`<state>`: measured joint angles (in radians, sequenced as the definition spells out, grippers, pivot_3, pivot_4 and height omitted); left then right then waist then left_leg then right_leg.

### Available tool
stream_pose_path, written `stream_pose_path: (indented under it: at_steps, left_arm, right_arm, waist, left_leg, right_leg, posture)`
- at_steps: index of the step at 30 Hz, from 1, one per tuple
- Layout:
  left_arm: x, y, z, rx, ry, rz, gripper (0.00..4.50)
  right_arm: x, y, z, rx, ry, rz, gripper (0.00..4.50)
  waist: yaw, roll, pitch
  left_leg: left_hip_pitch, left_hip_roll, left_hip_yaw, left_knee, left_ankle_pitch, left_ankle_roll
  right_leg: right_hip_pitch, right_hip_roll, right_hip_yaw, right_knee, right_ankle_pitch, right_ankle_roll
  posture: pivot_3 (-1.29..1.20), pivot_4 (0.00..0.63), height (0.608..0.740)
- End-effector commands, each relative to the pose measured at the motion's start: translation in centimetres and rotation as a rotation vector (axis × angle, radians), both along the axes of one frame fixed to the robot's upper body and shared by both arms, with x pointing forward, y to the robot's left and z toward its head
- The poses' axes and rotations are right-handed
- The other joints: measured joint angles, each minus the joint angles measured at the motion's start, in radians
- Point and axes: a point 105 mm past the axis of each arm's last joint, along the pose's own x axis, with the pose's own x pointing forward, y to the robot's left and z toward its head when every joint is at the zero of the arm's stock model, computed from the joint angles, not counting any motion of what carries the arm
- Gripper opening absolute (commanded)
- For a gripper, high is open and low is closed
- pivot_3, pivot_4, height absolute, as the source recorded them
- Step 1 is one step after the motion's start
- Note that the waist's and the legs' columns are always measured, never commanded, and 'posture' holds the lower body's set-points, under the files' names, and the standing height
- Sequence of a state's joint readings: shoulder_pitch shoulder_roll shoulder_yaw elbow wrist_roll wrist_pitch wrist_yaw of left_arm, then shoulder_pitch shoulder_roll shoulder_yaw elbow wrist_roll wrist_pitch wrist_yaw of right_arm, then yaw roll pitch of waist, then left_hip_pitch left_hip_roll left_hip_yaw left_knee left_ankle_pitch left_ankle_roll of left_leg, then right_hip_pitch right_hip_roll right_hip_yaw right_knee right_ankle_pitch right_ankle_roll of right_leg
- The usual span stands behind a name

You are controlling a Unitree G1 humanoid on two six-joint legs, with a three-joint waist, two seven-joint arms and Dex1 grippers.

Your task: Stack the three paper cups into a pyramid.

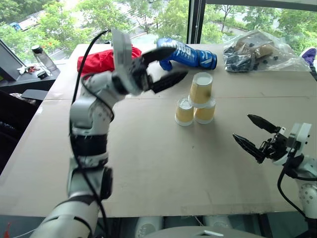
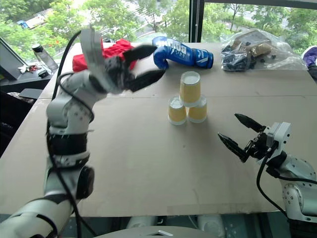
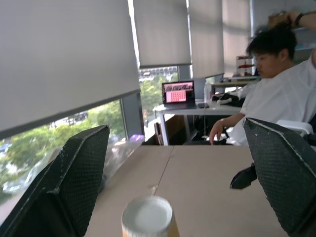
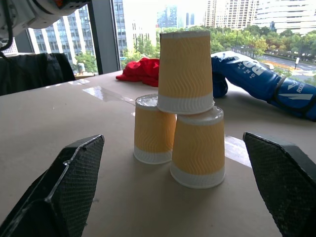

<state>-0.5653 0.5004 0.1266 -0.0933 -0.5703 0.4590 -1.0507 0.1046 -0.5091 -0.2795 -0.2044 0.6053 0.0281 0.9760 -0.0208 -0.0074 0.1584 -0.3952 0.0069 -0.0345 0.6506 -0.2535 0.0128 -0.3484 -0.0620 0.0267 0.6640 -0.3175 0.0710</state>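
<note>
The three paper cups stand as a pyramid at the middle of the table, all upside down. Two form the bottom row, the left cup and the right cup, touching each other. The third cup rests on top of them. My left gripper hovers open just left of the top cup, holding nothing; in the left wrist view that cup's white base shows between its fingers. My right gripper stands open and empty to the right of the pyramid, pointing at it.
A blue boxing glove lies behind the cups, with a red cloth to its left. A clear plastic bag sits at the back right. A person sits beyond the table's right side.
</note>
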Motion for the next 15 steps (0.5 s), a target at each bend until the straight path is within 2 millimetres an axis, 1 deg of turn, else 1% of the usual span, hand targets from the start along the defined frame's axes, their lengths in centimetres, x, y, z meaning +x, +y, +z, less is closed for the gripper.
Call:
stream_pose_path:
  at_steps: [1, 3, 5, 6, 7, 9, 11, 15]
  left_arm:
    - [-2.3, 2.1, -3.7, 0.069, 0.064, 0.105, 4.44]
    - [-3.8, 2.9, -7.2, 0.113, 0.141, 0.184, 4.44]
    - [-5.3, 3.3, -9.9, 0.137, 0.204, 0.256, 4.44]
    - [-5.9, 3.3, -10.9, 0.137, 0.226, 0.288, 4.44]
    - [-6.3, 3.3, -11.4, 0.137, 0.238, 0.307, 4.44]
    - [-6.9, 3.6, -13.5, 0.164, 0.278, 0.384, 4.44]
    - [-7.2, 3.8, -15.0, 0.176, 0.295, 0.446, 4.44]
    - [-7.2, 4.0, -16.0, 0.175, 0.31, 0.506, 4.44]
  right_arm:
    - [-0.2, -0.8, -0.7, -0.036, -0.023, -0.007, 4.5]
    - [-0.4, -1.3, -1.9, -0.077, 0.0, 0.011, 4.5]
    - [-0.6, -1.7, -3.1, -0.131, 0.028, 0.027, 4.5]
    - [-0.6, -2.0, -3.5, -0.146, 0.038, 0.032, 4.5]
    - [-0.6, -2.2, -3.7, -0.154, 0.044, 0.034, 4.5]
    - [-0.4, -2.8, -4.4, -0.163, 0.067, 0.019, 4.5]
    - [-0.5, -3.2, -4.9, -0.176, 0.085, 0.027, 4.5]
    - [-0.6, -3.3, -5.1, -0.178, 0.088, 0.041, 4.5]
  waist:
    - [0.006, 0.0, 0.001]
    - [0.008, 0.0, 0.001]
    - [0.015, -0.001, 0.001]
    - [0.018, 0.0, 0.001]
    - [0.02, 0.0, 0.001]
    - [0.021, 0.0, 0.001]
    - [0.021, 0.0, 0.001]
    - [0.019, 0.001, 0.0]
  left_leg:
    - [-0.001, 0.0, 0.0, 0.001, 0.0, 0.0]
    - [-0.001, 0.0, 0.0, 0.001, -0.001, 0.001]
    - [-0.002, 0.0, -0.001, 0.001, -0.002, 0.003]
    - [-0.001, 0.0, -0.001, 0.001, -0.002, 0.004]
    - [0.0, -0.001, 0.0, 0.001, -0.002, 0.004]
    - [0.0, -0.001, -0.001, 0.001, -0.003, 0.004]
    - [0.003, -0.001, -0.001, 0.001, -0.003, 0.004]
    - [0.004, -0.001, -0.001, 0.001, -0.003, 0.004]
  right_leg:
    - [-0.001, 0.0, 0.0, 0.0, 0.0, 0.0]
    - [0.0, -0.001, 0.0, -0.001, 0.0, 0.0]
    - [0.0, -0.002, -0.001, -0.002, 0.0, 0.0]
    - [0.0, -0.003, -0.001, -0.002, 0.0, 0.0]
    - [0.002, -0.005, -0.001, -0.002, 0.0, 0.0]
    - [0.003, -0.006, 0.0, -0.002, 0.0, -0.001]
    - [0.006, -0.008, 0.001, -0.001, 0.0, -0.001]
    - [0.006, -0.008, 0.001, -0.001, 0.0, -0.001]
  posture:
    - [0.0, 0.15, 0.74]
    - [0.0, 0.15, 0.74]
    - [0.0, 0.15, 0.74]
    - [0.0, 0.15, 0.74]
    - [0.0, 0.15, 0.74]
    - [0.0, 0.15, 0.74]
    - [0.0, 0.15, 0.74]
    - [0.0, 0.15, 0.74]
